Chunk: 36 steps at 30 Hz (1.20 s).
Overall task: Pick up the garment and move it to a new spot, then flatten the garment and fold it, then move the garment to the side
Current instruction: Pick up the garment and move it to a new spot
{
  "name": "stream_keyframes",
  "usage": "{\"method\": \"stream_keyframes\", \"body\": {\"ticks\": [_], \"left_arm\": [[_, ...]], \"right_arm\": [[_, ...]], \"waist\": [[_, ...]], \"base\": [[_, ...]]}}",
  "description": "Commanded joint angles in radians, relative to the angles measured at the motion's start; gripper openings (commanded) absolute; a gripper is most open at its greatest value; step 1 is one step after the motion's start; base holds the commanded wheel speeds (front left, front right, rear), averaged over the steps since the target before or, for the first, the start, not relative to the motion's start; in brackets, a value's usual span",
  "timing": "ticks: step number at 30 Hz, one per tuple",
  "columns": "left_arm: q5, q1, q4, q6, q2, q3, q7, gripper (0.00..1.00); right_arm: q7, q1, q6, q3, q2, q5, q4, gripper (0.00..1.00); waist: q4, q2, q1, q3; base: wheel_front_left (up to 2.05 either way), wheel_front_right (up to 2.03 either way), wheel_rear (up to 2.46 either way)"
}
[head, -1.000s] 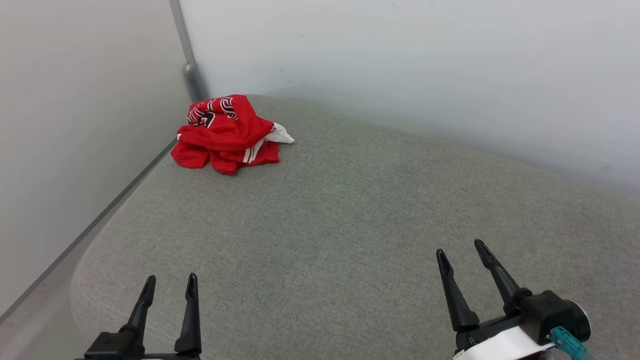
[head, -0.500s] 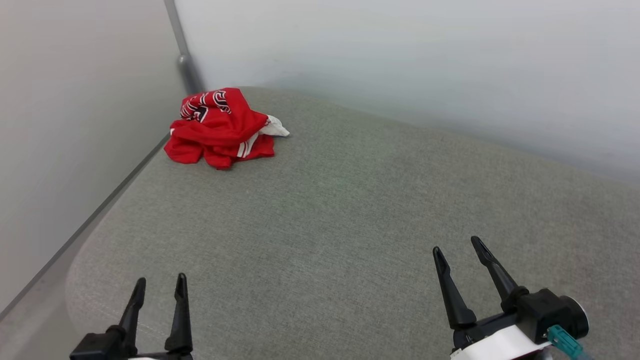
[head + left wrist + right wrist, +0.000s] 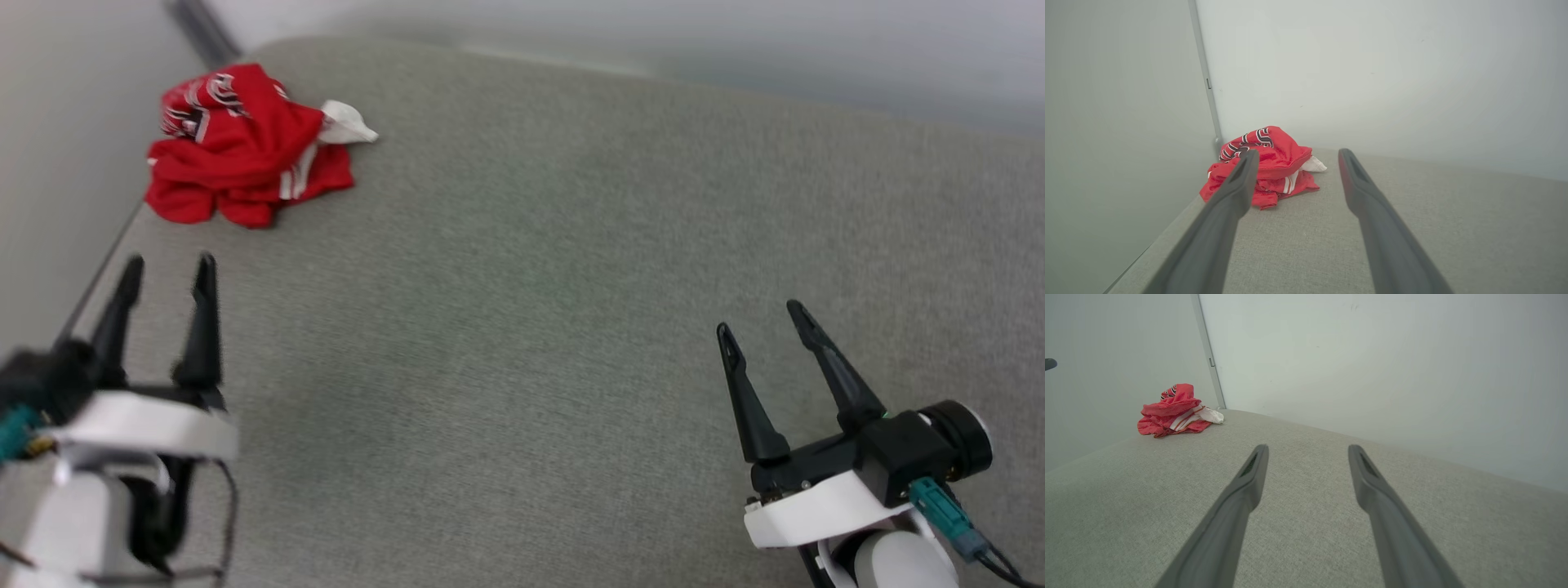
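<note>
The view has dipped, and the left hand [image 3: 169, 260], spread wide and empty, now sits close below the garment [image 3: 241, 147], crumpled at upper left on the grey cushion [image 3: 531, 286]. The right hand [image 3: 758, 317], also open and empty, hangs back at lower right. Pickup looks near.

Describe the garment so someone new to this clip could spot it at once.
On the grey fabric surface, look to the far left corner where two pale walls meet. The garment lies there crumpled: red with white striped trim and black lettering.

garment [image 3: 245, 151]: 1 | tools: 2 (left tool [image 3: 170, 259], right tool [image 3: 758, 316]) | grey cushion [image 3: 531, 286]: 1
</note>
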Motion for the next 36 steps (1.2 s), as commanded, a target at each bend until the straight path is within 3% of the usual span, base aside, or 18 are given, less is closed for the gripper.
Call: {"method": "stream_keyframes", "body": {"ticks": [1,5,8,9,11,18,29,30,31,36], "left_arm": [[-0.03,-0.052,0.027,-0.001,0.045,-0.018,0.023,1.0],[-0.16,-0.241,0.134,-0.001,0.253,-0.086,0.185,1.0],[-0.259,-0.354,0.205,-0.001,0.379,-0.159,0.332,1.0],[-0.396,-0.459,0.262,-0.001,0.489,-0.202,0.48,1.0],[-0.473,-0.513,0.289,-0.001,0.544,-0.235,0.565,1.0],[-0.665,-0.638,0.362,-0.001,0.661,-0.307,0.792,1.0],[-0.723,-0.702,0.469,-0.001,0.699,-0.411,0.864,1.0],[-0.735,-0.703,0.476,-0.001,0.693,-0.417,0.861,0.05],[-0.744,-0.702,0.478,-0.001,0.688,-0.423,0.854,0.0],[-0.781,-0.687,0.473,-0.001,0.701,-0.453,0.796,0.0]], "right_arm": [[-0.002,-0.02,0.0,-0.004,0.0,-0.011,-0.008,1.0],[-0.002,-0.045,0.0,-0.005,0.0,-0.025,-0.026,1.0],[-0.002,-0.058,0.0,-0.011,0.0,-0.026,-0.034,1.0],[-0.002,-0.071,0.0,-0.003,0.0,-0.028,-0.041,1.0],[-0.002,-0.078,0.0,0.001,0.0,-0.03,-0.046,1.0],[-0.002,-0.096,0.0,0.008,0.0,-0.029,-0.06,1.0],[0.002,-0.097,-0.001,-0.011,-0.004,-0.034,-0.049,1.0],[0.002,-0.097,-0.001,-0.011,-0.004,-0.033,-0.047,1.0],[0.002,-0.097,-0.001,-0.011,-0.004,-0.032,-0.046,1.0],[0.001,-0.096,-0.001,-0.005,-0.003,-0.034,-0.037,1.0]], "waist": [[-0.074,0.0,-0.0001,0.103],[-0.124,0.0,-0.0001,0.185],[-0.156,0.0,-0.0001,0.233],[-0.188,0.0,-0.0001,0.278],[-0.206,0.0,-0.0001,0.306],[-0.254,0.0,-0.0001,0.389],[-0.277,0.0,-0.0001,0.445],[-0.276,0.0,-0.0001,0.445],[-0.275,0.0,-0.0001,0.444],[-0.265,0.0,-0.0001,0.416]], "base": [[0.0,0.0,0.0],[0.0,0.0,0.0],[0.0,0.0,0.0],[0.0,0.0,0.0],[0.0,0.0,0.0],[0.0,0.0,0.0],[0.0,0.0,0.0],[0.0,0.0,0.0],[0.0,0.0,0.0],[0.0,0.0,0.0]]}}
